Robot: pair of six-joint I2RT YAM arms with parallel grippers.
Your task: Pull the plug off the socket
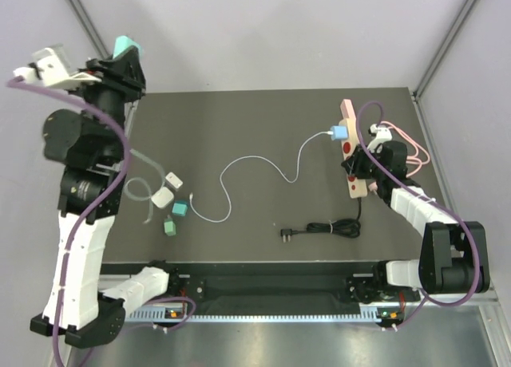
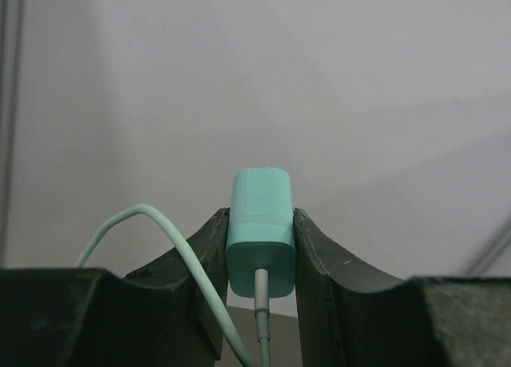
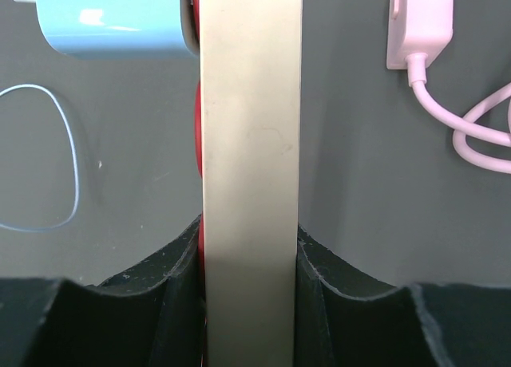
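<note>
The left claw (image 2: 261, 251) is clamped on a teal plug (image 2: 259, 211), its pale cable (image 2: 164, 227) trailing down. The plug is held up in the air, well apart from the socket strip (image 3: 251, 128) and far off to the strip's left in the top view. The right claw (image 3: 251, 251) grips the strip's near end, closed narrow on it. A blue plug (image 3: 120, 20) sits in the strip's left face. A pink charger (image 3: 419, 24) lies on the desk (image 1: 263, 128) just right of the strip.
</note>
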